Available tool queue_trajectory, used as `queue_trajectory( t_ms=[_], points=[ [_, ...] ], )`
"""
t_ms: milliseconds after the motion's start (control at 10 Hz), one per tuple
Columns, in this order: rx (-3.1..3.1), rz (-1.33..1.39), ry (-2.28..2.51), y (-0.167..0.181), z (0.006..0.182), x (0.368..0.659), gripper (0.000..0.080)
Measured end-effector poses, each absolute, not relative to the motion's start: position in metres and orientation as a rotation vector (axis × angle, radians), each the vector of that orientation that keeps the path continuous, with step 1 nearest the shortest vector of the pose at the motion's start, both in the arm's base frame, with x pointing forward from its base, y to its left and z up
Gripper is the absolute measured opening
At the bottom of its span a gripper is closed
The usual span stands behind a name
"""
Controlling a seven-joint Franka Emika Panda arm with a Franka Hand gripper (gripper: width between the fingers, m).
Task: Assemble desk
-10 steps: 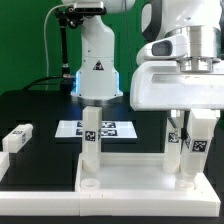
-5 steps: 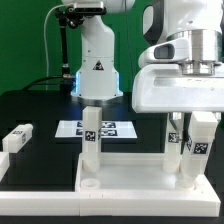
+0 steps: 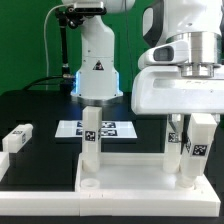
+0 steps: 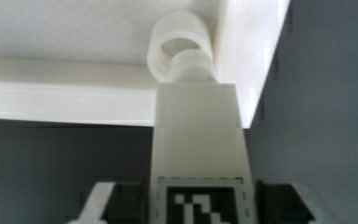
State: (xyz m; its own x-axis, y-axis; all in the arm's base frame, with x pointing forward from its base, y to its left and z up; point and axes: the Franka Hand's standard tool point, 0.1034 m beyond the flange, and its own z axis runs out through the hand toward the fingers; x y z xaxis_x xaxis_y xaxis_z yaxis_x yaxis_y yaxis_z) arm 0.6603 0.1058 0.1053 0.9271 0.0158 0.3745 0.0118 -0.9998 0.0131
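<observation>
gripper [image 3: 195, 132] is down over the desk top [image 3: 130, 178] at the exterior view's right end, fingers pointing down, with one leg [image 3: 197, 162] sitting right between them

that leg is tilted, foot inside the raised rim near the corner on the exterior view's right, tag facing the camera

the wrist view agrees: the leg [image 4: 202, 120] runs straight down the middle of the gripper [image 4: 197, 208], tag close to the camera, far end meeting the desk top [image 4: 60, 95]. There's a rounded white shape just past that end and I can't tell what it is

jaws: I see dark slivers either side of the leg by the finger edges, but it's too blurred. I can't tell whether they're pinching it or just straddling it

the rest, from the exterior view:
- second leg [image 3: 172, 135] upright just behind the first, partly hidden by the gripper
- third leg [image 3: 90, 135] upright at the far corner of the desk top on the exterior view's left
- fourth leg [image 3: 17, 137] lying flat on the black table [image 3: 40, 110], well apart from the desk top, toward the exterior view's left
- marker board [image 3: 112, 128] flat behind the desk top, in front of the arm base [image 3: 97, 65]
</observation>
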Motion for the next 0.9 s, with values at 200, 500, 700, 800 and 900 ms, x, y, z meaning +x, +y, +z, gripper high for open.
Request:
queue_trajectory(
  t_ms=[200, 500, 700, 800, 900],
  points=[
    [3.073, 0.594, 0.022, 0.105, 0.104, 0.660, 0.0287],
    [3.070, 0.586, 0.019, 0.102, 0.101, 0.658, 0.0287],
    [3.069, 0.576, 0.019, 0.100, 0.095, 0.657, 0.0287],
    [3.069, 0.574, 0.020, 0.101, 0.094, 0.657, 0.0287],
    [3.069, 0.574, 0.020, 0.101, 0.094, 0.657, 0.0287]
  ],
)
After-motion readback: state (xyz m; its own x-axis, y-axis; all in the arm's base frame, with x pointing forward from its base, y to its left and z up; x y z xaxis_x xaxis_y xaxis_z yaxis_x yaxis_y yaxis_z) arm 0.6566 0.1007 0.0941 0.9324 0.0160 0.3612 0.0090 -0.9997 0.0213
